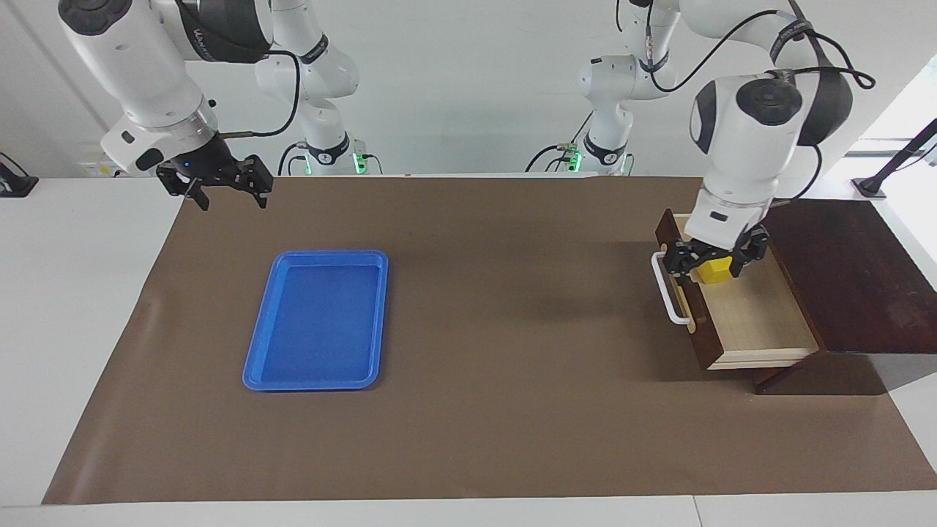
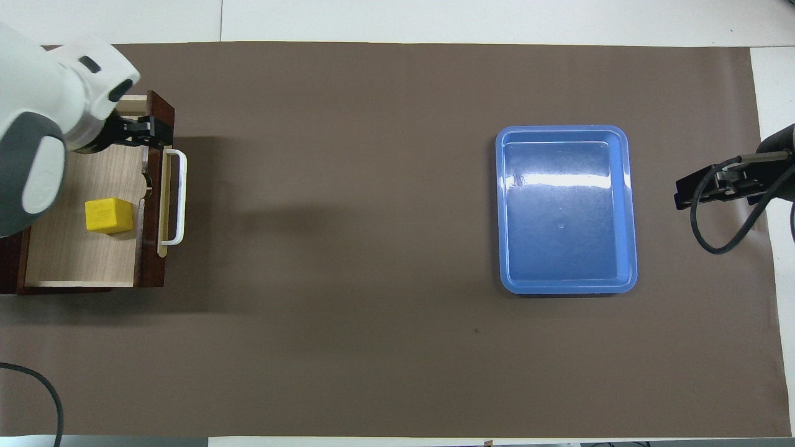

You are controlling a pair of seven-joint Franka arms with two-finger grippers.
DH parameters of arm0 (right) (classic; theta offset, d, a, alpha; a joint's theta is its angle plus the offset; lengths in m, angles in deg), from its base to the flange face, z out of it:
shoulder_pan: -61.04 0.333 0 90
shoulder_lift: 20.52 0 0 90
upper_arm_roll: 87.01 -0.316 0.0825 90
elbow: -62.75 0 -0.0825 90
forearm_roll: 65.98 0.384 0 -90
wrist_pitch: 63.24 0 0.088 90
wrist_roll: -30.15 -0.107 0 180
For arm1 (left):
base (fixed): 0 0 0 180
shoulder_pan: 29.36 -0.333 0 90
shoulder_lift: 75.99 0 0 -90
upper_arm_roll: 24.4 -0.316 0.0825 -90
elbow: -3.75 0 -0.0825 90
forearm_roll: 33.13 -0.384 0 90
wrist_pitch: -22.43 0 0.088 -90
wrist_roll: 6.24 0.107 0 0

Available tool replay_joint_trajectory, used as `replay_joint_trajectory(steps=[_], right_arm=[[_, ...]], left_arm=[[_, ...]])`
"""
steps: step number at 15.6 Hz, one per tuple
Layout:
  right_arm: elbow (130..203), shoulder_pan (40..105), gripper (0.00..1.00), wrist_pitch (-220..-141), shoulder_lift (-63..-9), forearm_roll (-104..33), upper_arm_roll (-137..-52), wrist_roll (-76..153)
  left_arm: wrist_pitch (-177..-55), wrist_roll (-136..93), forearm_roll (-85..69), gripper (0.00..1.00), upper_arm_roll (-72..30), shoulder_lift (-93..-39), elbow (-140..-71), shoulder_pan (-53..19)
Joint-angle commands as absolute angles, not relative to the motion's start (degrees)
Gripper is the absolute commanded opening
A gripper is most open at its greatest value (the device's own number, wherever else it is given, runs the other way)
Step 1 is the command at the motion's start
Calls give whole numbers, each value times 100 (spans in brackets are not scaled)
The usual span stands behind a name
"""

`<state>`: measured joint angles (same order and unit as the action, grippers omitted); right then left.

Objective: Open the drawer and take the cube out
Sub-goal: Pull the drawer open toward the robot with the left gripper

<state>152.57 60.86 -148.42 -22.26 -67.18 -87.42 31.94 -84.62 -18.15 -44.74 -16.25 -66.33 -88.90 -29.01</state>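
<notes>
The drawer (image 1: 761,322) is pulled open out of its dark wooden box (image 1: 849,278), and its white bar handle (image 1: 670,296) faces the middle of the table. The yellow cube (image 1: 714,272) lies on the drawer's pale floor. In the overhead view the cube (image 2: 109,215) lies free in the drawer (image 2: 81,261), apart from my left gripper (image 2: 133,130). My left gripper (image 1: 708,269) is open over the drawer near its handle end, and the cube shows between its fingers in the facing view. My right gripper (image 1: 228,196) is open and waits in the air at the right arm's end of the table.
A blue tray (image 1: 322,255) lies on the brown mat toward the right arm's end; it also shows in the overhead view (image 2: 565,129). The drawer's box stands at the left arm's end of the table.
</notes>
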Motion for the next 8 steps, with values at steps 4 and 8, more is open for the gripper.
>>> replay_joint_trajectory(steps=[4, 8], right_arm=[[15416, 5990, 100, -14911, -2096, -6633, -8780, 3349], [15626, 5999, 100, -15112, -2018, -6624, -8780, 3331]], left_arm=[[-8436, -1107, -3929, 100, -1596, -6869, -9362, -3770], [-8725, -1230, -3919, 93, -1605, -7185, -10099, -3771]])
